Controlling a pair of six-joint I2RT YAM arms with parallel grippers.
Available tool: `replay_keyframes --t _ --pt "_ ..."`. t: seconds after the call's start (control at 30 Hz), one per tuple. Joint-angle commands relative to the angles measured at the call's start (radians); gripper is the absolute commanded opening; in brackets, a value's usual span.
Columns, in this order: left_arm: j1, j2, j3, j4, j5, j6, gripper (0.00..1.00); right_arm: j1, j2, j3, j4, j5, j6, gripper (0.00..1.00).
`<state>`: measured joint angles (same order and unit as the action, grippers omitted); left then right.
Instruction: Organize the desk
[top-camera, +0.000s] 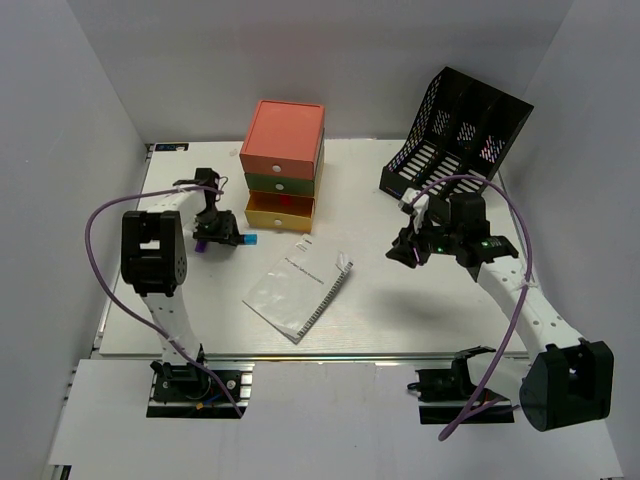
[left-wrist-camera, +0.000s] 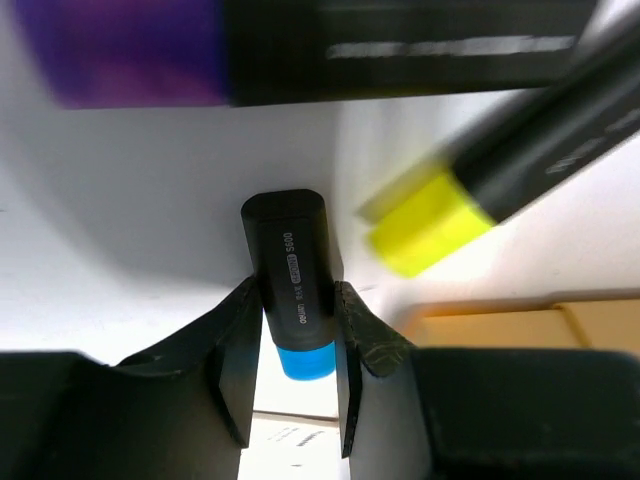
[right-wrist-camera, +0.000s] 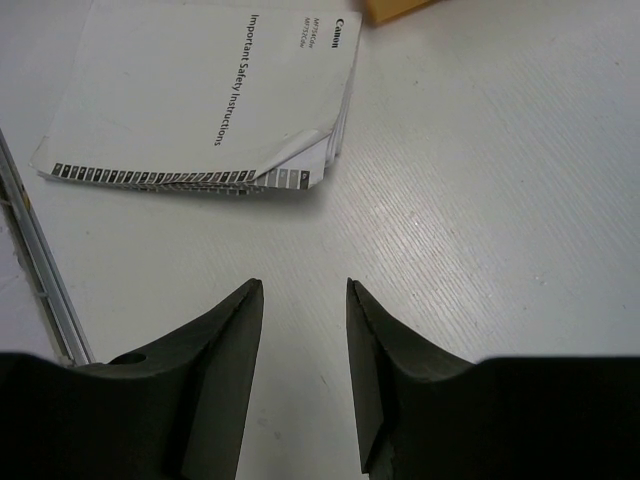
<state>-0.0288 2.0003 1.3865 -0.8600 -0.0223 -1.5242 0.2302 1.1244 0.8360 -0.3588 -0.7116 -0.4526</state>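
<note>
White counter (top-camera: 400, 310) was barely sorted: left fingers (left-wrist-camera: 235, 350) clamped a blue-capped marker (left-wrist-camera: 293, 270), right fingers (right-wrist-camera: 215, 360) gaped empty (booklet (top-camera: 297, 290) lay loose).

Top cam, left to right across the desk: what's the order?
Order: left gripper, closed on blue-capped marker → drawer box → file rack. Skipped: booklet overlaps the box, right gripper overlaps the rack.

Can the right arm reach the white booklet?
Probably yes. The right gripper hangs open over bare desk, and the booklet lies just ahead of it with nothing between them.
</note>
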Motion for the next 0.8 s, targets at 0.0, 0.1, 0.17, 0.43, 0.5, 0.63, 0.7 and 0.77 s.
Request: replay_keyframes --t 0.0,0.1,0.17,0.43,0.5,0.63,0.7,0.77 --pt "0.001 -0.063 -0.086 0.013 -0.028 0.033 0.2 -0.012 -0.023 0.02 0.017 -0.014 -0.006 0.45" --pt "0.001 -0.155 -0.15 0.068 -0.002 0.099 0.08 -0.019 -0.029 0.02 0.018 -0.022 -0.006 0.45" --pt "0.001 -0.257 -0.202 0.107 0.013 0.177 0.06 -0.022 -0.029 0.02 0.017 -0.025 -0.006 0.45" --pt "0.001 -0.5 -0.368 0.491 0.304 0.325 0.0 -0.022 -0.021 0.017 0.017 -0.019 -0.008 0.45" --pt "-0.026 -0.48 -0.36 0.582 0.373 0.309 0.0 -0.022 -0.02 0.017 0.017 -0.019 -0.008 0.45" --pt "-0.039 -0.405 -0.285 0.644 0.406 0.25 0.0 -0.026 -0.015 0.017 0.02 -0.012 -0.008 0.45" --pt "-0.049 -0.384 -0.255 0.661 0.386 0.222 0.0 -0.029 -0.012 0.017 0.018 -0.009 -0.009 0.45" --pt "-0.059 -0.354 -0.244 0.696 0.383 0.179 0.0 -0.026 -0.014 0.017 0.017 -0.011 -0.009 0.45"
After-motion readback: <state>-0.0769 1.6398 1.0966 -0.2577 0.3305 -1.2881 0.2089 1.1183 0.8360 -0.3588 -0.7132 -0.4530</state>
